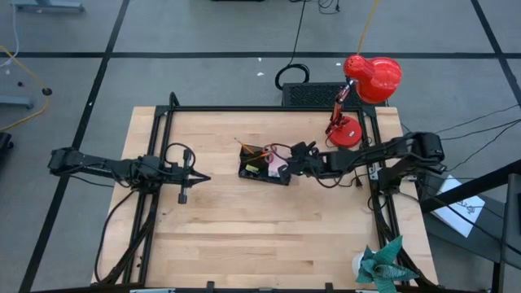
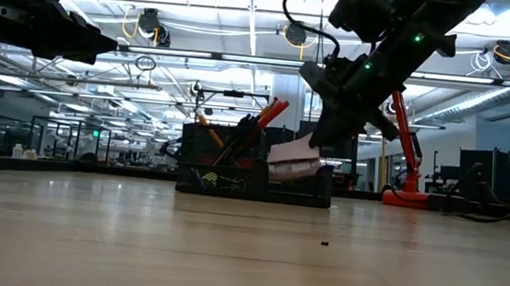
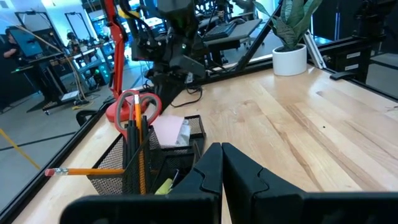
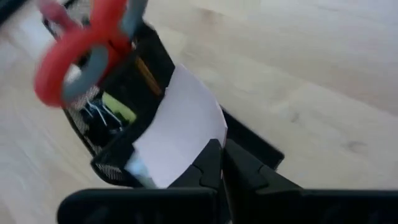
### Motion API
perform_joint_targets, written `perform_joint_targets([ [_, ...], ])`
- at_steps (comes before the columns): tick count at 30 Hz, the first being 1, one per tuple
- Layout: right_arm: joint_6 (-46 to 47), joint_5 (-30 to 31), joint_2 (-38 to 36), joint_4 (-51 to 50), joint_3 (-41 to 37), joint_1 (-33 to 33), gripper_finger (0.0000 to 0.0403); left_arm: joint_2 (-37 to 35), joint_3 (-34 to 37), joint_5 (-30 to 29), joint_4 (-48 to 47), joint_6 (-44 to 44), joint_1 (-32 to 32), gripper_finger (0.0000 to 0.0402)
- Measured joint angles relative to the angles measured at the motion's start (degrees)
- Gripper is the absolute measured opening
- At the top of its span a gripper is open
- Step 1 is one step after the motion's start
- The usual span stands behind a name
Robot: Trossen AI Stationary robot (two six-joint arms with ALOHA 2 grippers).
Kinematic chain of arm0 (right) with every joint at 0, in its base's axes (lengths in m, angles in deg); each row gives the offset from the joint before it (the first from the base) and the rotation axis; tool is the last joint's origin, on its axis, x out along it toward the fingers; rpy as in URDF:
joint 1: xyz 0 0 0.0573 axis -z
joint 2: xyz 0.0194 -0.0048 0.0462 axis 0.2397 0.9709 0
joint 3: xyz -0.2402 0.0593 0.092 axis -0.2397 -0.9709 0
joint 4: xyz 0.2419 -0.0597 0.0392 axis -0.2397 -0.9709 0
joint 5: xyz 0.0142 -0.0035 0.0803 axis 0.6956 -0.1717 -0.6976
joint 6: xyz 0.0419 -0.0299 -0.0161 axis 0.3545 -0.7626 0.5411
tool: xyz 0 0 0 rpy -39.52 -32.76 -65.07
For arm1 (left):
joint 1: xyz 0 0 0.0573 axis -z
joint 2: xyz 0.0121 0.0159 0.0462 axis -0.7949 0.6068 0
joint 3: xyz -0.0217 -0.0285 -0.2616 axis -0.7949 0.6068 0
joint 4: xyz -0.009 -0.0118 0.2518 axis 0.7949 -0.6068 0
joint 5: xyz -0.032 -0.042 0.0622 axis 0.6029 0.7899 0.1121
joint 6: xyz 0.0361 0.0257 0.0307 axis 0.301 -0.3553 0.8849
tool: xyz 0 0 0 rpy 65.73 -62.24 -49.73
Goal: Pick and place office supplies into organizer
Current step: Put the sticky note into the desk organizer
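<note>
Sticky-note pad (image 4: 180, 124) seemingly tilted over organizer (image 1: 262, 172) edge.

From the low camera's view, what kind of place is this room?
Probably a robotics lab or open workshop: long ceiling light strips, rows of workbenches with monitors, and a pale wooden table in a black metal frame.

No text, label or number is legible.

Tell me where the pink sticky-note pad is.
In the high view, the sticky-note pad sits tilted in the organizer's right end, mid-table, by the shut right gripper.
</note>
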Motion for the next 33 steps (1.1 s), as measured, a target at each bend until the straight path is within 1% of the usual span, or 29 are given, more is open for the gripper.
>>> perform_joint_targets([
  [8, 1.2, -2.3, 5.7, 1.6, -0.1, -0.5, 0.0000, 0.0, 0.0, 0.0, 0.0, -0.2, 0.0, 0.0010],
  [16, -2.3, -3.2, 5.6, 3.8, 0.0, -0.5, 0.0000, 0.0, 0.0, 0.0, -0.1, 0.2, 0.0, 0.0010],
  [19, -2.7, -3.2, 5.6, 3.8, 0.0, -0.5, 0.0008, 0.0, 0.0, 0.0, -0.1, 0.2, 0.0, 0.0010],
  [23, -2.5, -3.4, 5.6, 4.0, 0.0, -0.6, 0.0034, 0.0, 0.0, 0.0, -0.1, 0.2, 0.0, 0.0010],
  [26, -1.9, -3.6, 5.6, 3.9, 0.0, -0.6, 0.0064, 0.0, 0.0, 0.0, -0.1, -0.1, 0.0, 0.0010],
  [28, -1.8, -4.8, 5.6, 4.1, 0.0, -0.5, 0.0086, 0.0, 0.0, 0.0, -0.1, -0.3, 0.0, 0.0010],
  [33, -1.7, -4.9, 5.6, 3.9, 0.0, -0.5, 0.0134, 0.0, 0.0, 0.0, -0.1, -0.3, 0.0, 0.0010],
])
